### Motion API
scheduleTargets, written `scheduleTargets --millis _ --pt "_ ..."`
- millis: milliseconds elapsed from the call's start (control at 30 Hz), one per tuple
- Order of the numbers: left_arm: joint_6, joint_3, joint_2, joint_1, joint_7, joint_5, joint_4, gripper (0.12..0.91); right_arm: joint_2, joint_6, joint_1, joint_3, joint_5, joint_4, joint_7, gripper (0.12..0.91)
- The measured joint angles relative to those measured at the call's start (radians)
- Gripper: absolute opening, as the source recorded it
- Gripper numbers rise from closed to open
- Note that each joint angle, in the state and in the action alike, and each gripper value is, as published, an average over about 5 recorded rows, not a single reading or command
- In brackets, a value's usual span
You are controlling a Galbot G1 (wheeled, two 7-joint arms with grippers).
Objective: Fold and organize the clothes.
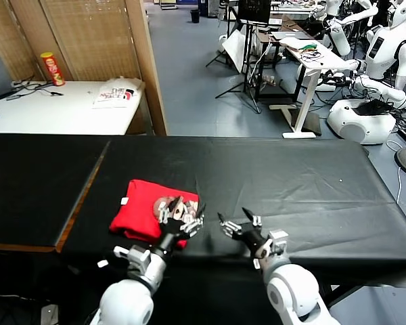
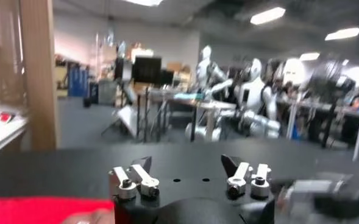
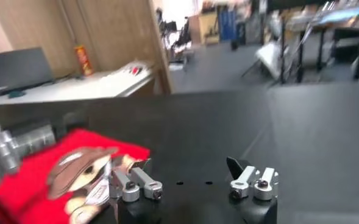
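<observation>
- We see the red T-shirt (image 1: 149,211) lying as a compact folded bundle on the black table (image 1: 311,189), toward the robot's left and near the front edge, its cartoon print (image 3: 75,167) facing up and a small white tag (image 1: 124,200) at its far left corner.
- Our left gripper (image 1: 182,215) hangs over the bundle's right edge, its jaws spread and nothing between them; the left wrist view shows only a strip of red beside it.
- Our right gripper (image 1: 237,222) hovers just beside the shirt over bare tabletop, its jaws also spread wide and empty.
- We judge the folding itself to be done, or very nearly so: no sleeve or hem trails loose from the bundle, and both arms are free of the cloth.
- What remains, as we read it, is tidying: either squaring the bundle where it sits or drawing both arms clear of it.
- A further move calls for care, since a fingertip catching the top layer could lift it and undo the fold.
</observation>
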Motion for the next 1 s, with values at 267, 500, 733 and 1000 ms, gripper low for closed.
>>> scheduleTargets --millis 267,500,733,1000 --pt "-0.02 -0.07 0.027 0.039 -0.015 -0.002 -0.046 0.798 0.05 -0.055 0.119 -0.094 0.188 -0.122 0.068 0.798" --pt "-0.043 -0.123 0.023 0.104 -0.028 0.007 -0.08 0.798 0.101 -0.026 0.217 -0.155 0.17 -0.254 0.079 0.75" --pt "-0.068 -0.183 0.027 0.168 -0.034 0.006 -0.108 0.798 0.138 0.003 0.292 -0.189 0.112 -0.357 0.048 0.39" --pt "-0.091 -0.221 0.026 0.208 -0.053 0.013 -0.109 0.798 0.087 0.12 0.348 -0.184 -0.154 -0.402 -0.09 0.132"
